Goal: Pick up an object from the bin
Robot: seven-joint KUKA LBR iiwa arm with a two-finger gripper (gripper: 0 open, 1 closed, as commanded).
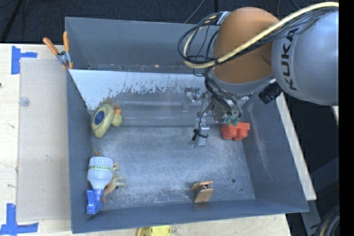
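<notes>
Grey metal bin (138,47) under overhead camera. Your arm comes in from right, orange cover above wrist, gripper (199,135) pointing down mid-bin. Open or closed: you can't tell, cables clutter it. Red blocky thing (237,131) just beside it, rightward. Yellow toy (104,120) far left; white bottle (99,169) and brown piece (202,192) by near wall.

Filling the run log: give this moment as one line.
gripper in bin, right of centre | nearest: red toy beside it | others: yellow toy, white bottle
</notes>
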